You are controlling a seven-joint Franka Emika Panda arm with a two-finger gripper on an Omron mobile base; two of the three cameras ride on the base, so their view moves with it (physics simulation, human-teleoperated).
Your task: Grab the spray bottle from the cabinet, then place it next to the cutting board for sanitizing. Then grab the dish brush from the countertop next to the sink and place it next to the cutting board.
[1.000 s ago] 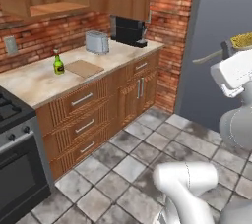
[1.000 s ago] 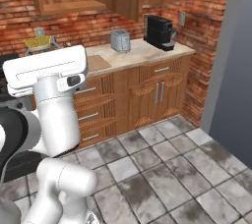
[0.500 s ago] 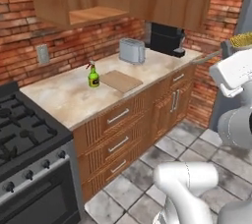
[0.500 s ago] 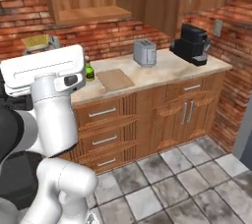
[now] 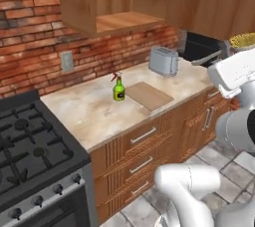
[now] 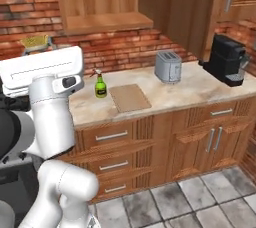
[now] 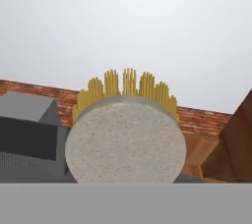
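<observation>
The green spray bottle (image 5: 118,87) (image 6: 100,86) stands upright on the countertop (image 5: 89,111), just left of the cutting board (image 5: 148,95) (image 6: 129,97). The open cabinet (image 5: 107,2) (image 6: 100,2) hangs above them with a bare shelf. My gripper (image 5: 234,52) is raised high, well short of the counter, and is shut on the dish brush (image 5: 244,39) (image 6: 36,41). In the hand view the dish brush (image 7: 125,134) shows close up as a grey round head with yellow bristles behind it. My fingertips are hidden. The sink is out of view.
A steel toaster (image 5: 163,60) (image 6: 167,66) sits right of the board, and a black coffee machine (image 6: 227,59) stands further right. A gas stove (image 5: 30,151) borders the counter on the left. Drawers and doors (image 6: 115,137) front the base cabinets.
The whole picture has shifted: the base has driven, and the counter with bottle and board now lies closer and more central. The brush has stayed in my raised gripper.
</observation>
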